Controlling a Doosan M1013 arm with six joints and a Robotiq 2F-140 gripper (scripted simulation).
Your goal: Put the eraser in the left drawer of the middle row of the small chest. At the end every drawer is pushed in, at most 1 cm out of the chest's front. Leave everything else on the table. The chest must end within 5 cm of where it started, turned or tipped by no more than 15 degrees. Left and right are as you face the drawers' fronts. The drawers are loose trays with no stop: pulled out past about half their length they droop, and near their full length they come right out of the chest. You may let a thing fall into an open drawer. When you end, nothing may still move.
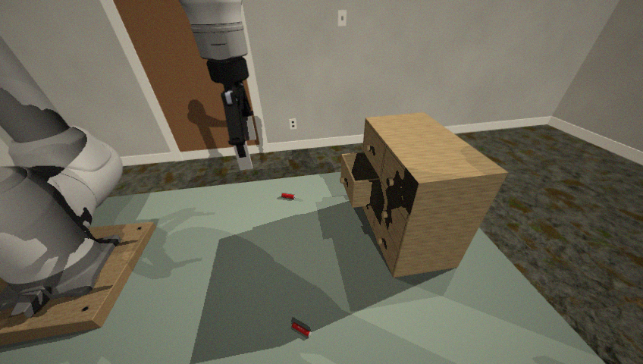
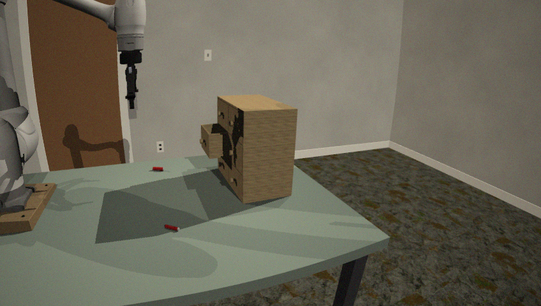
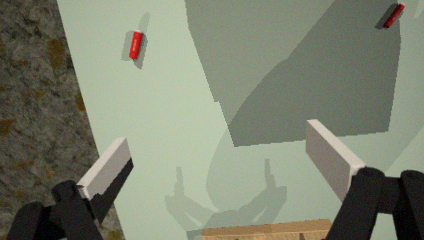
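Claw (image 3: 220,160) wide open, empty, pointing down, high above the surface (image 1: 180,270); middle-left drawer (image 1: 356,184) part out. Two small red pieces: one (image 3: 135,45) near the far edge, short of the chest (image 1: 433,189); the other (image 1: 300,328) toward the near edge, well apart. Can't tell which is the eraser. In wrist view the nearer piece lies ahead and left of the claw; its long axis runs roughly across the finger line, so the grip should close across its width.

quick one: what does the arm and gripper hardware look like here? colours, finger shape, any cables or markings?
Arm: thick, rounded white-grey links, ending in a pale ringed wrist flange. It is bolted to a wooden base plate with dark screw holes. Gripper: black linkages carrying two flat, rectangular, light grey finger pads. No cables, logos or markings are visible.
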